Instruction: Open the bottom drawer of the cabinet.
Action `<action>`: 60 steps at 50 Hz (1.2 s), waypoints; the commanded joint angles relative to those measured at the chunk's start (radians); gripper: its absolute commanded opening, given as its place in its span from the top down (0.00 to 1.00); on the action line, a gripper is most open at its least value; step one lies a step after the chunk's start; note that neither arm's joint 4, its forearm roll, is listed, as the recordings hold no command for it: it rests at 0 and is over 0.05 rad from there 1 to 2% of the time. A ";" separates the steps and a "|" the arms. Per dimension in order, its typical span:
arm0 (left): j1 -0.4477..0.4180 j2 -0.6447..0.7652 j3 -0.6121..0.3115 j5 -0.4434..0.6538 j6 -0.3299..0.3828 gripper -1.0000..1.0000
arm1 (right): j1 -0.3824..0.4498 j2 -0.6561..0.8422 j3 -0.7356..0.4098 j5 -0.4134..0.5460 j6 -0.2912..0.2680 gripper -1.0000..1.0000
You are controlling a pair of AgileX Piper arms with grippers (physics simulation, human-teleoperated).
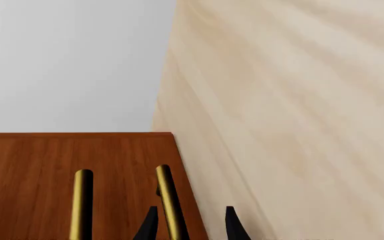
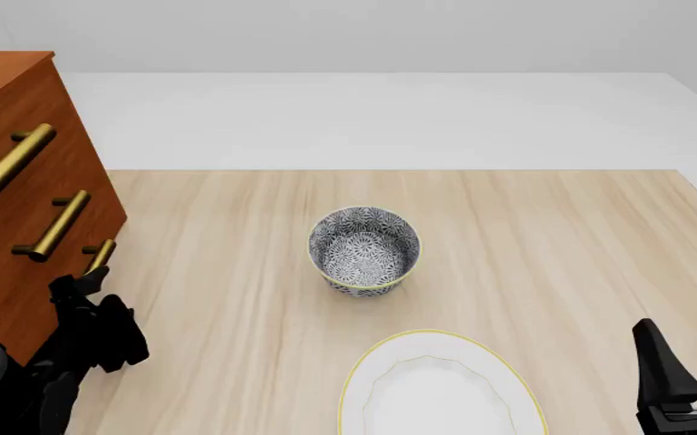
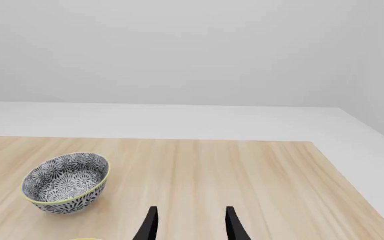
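The reddish-brown cabinet (image 2: pixel 10 91) stands at the table's left edge with three brass bar handles on its front. The bottom drawer (image 2: pixel 15 299) appears shut, flush with the front. Its brass handle (image 2: pixel 101 254) is the one nearest the table. My left gripper (image 2: pixel 86 276) is at that handle. In the left wrist view the left gripper (image 1: pixel 190 225) is open, and the bottom handle (image 1: pixel 170 200) runs between its fingers, close to one fingertip (image 1: pixel 150 225). My right gripper (image 2: pixel 692 349) is open and empty at the near right, also seen as the right gripper (image 3: pixel 190 225).
A patterned black-and-white bowl (image 2: pixel 364 249) sits mid-table, also visible as the bowl (image 3: pixel 65 182). A white plate with a yellow rim (image 2: pixel 366 362) lies at the near edge. The middle drawer's handle (image 1: pixel 82 205) runs parallel to the bottom one.
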 commanded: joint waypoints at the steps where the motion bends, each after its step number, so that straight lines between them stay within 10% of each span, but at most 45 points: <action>1: 0.014 0.004 -0.004 0.000 0.011 0.00 | 0.000 0.000 0.000 0.000 0.000 0.00; 60: 0.076 0.066 -0.046 0.000 0.010 0.00 | 0.000 0.000 0.000 0.000 0.000 0.00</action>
